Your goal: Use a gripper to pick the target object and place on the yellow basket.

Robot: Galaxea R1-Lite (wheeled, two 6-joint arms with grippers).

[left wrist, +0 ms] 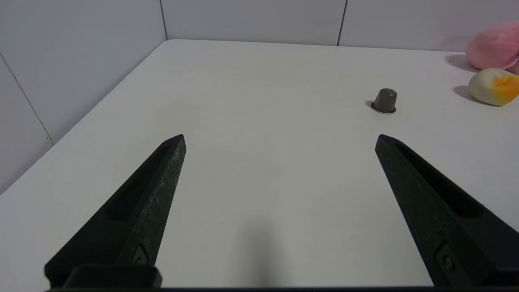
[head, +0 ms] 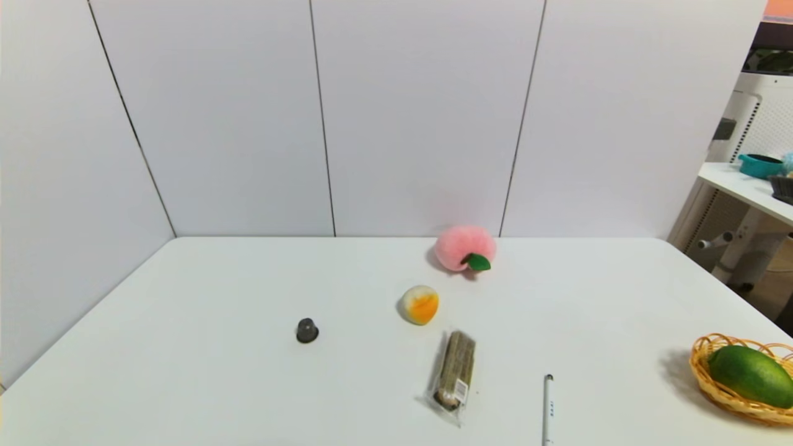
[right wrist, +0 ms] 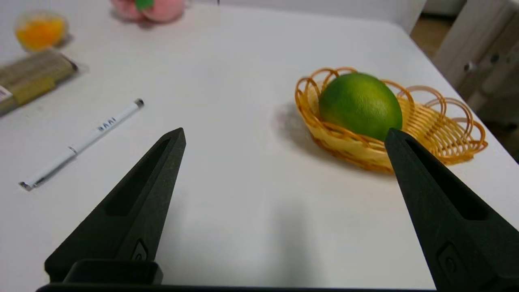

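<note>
Task progress at the recorded moment. The green fruit point(head: 751, 375) was seen lying inside the yellow basket point(head: 703, 365), its body resting on the woven floor and reaching the looped rim; the same arrangement was confirmed in the right wrist view, where the fruit point(right wrist: 360, 104) filled the nearer part of the basket point(right wrist: 442, 125). The placement was therefore judged complete, with at most a withdrawal of the arm left to be done. The right claw point(right wrist: 284, 136) was held with its fingers spread wide apart and nothing between them, low over the white surface point(head: 248, 297) just beside the basket and clear of it. The left claw point(left wrist: 279, 138) was likewise parted and empty, parked well away from the basket near a small dark capsule point(left wrist: 384, 101). Other items were left untouched farther from the basket: a white pen point(head: 548, 409) nearest to it, then a wrapped bar point(head: 455, 375), a white-and-orange ball point(head: 419, 305) and a pink plush peach point(head: 464, 248). Neither arm appeared in the head view.
</note>
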